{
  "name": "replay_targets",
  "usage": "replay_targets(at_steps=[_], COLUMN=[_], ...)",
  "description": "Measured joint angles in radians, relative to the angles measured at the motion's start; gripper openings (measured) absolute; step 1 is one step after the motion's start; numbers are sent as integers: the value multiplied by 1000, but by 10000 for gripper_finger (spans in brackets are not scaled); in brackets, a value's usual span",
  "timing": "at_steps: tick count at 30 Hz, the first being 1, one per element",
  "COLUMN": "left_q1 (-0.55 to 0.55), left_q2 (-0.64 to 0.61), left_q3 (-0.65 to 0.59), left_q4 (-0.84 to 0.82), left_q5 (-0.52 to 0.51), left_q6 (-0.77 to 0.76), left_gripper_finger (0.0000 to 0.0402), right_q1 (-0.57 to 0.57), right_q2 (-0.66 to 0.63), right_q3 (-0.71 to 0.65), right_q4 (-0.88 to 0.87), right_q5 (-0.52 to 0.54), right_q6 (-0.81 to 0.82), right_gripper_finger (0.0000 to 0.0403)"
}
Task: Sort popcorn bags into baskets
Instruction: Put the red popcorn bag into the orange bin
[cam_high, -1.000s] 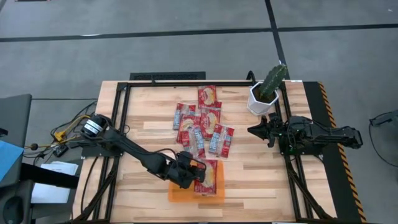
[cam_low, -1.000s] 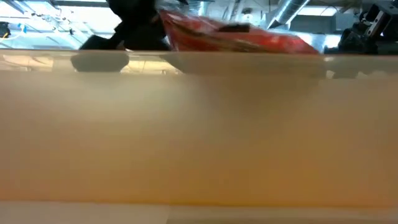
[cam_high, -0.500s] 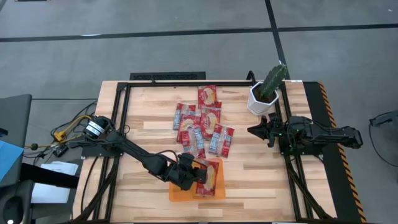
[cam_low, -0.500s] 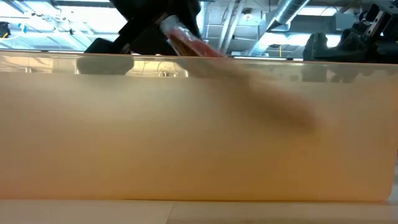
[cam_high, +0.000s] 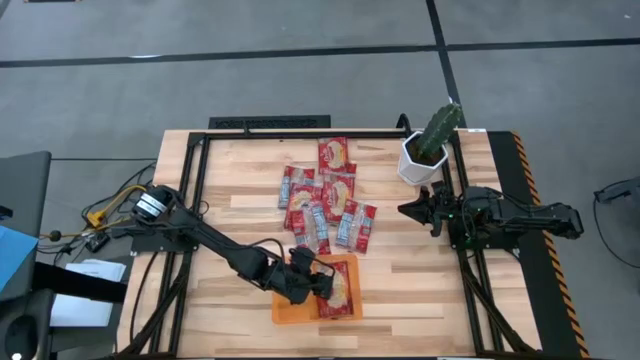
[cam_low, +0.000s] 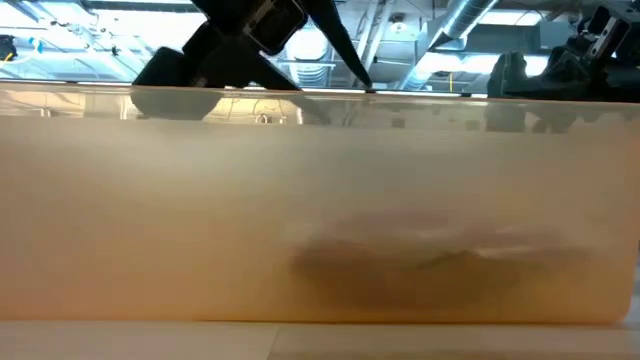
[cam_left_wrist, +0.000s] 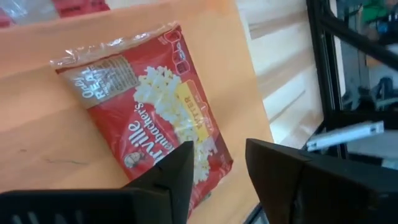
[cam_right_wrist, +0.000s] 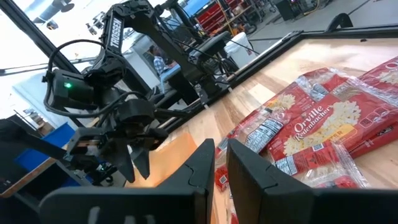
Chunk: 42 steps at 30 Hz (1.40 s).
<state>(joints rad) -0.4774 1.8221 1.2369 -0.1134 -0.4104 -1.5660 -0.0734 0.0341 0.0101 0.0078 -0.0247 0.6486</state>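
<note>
A red popcorn bag (cam_high: 340, 288) (cam_left_wrist: 155, 106) lies flat in the shallow orange tray (cam_high: 284, 312) (cam_left_wrist: 37, 149) near the table's near edge. My left gripper (cam_high: 318, 279) (cam_left_wrist: 219, 163) hovers open just above the tray, at the bag's left end, touching nothing. In the low view the tray's orange wall (cam_low: 300, 200) fills the picture, and the bag shows through it as a dark shadow (cam_low: 430, 262). Several more red bags (cam_high: 325, 200) (cam_right_wrist: 311, 124) lie overlapping mid-table. My right gripper (cam_high: 405, 210) (cam_right_wrist: 221, 158) waits shut at the table's right side, pointing at the pile.
A white pot with a cactus (cam_high: 428, 148) stands at the far right corner, just beyond the right arm. A black frame (cam_high: 200, 200) borders the table. Bare wood lies left of the pile, and the pile reaches to the tray's far edge.
The left gripper has let go of the red bag it held tilted above the tray. The bag has dropped and now lies flat inside the tray. The gripper itself stays over the tray's left part.
</note>
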Motion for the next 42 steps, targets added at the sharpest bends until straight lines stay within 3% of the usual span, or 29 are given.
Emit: replay_targets(at_steps=[5, 10, 13, 16, 22, 26, 32, 36, 42], left_q1=[26, 85, 128, 187, 309, 347, 368, 389, 400], left_q2=[-139, -336, -426, -468, -428, -349, -246, -228, -236], left_q3=[-1, 0, 0, 0, 0, 0, -23, -116, -239], left_q4=[-63, -256, -403, -503, -569, -583, -543, -397, -275], left_q5=[-41, -129, -183, -155, -5, 5, 44, 123, 144], left_q6=[153, 344, 357, 383, 426, 379, 373, 339, 261], left_gripper_finger=[104, 90, 104, 135, 222, 261, 269, 269, 269], right_q1=[0, 0, 0, 0, 0, 0, 0, -1, -1], right_q2=[0, 0, 0, 0, 0, 0, 0, 0, 0], right_q3=[0, 0, 0, 0, 0, 0, 0, 0, 0], right_q4=[0, 0, -1, -1, -2, -3, -3, -3, -2], right_q5=[-1, -1, -1, -1, 22, 23, 24, 25, 42], right_q6=[81, 56, 50, 22, -5, -5, -5, -2, -3], right_gripper_finger=[67, 67, 68, 67, 75, 91, 114, 125, 134])
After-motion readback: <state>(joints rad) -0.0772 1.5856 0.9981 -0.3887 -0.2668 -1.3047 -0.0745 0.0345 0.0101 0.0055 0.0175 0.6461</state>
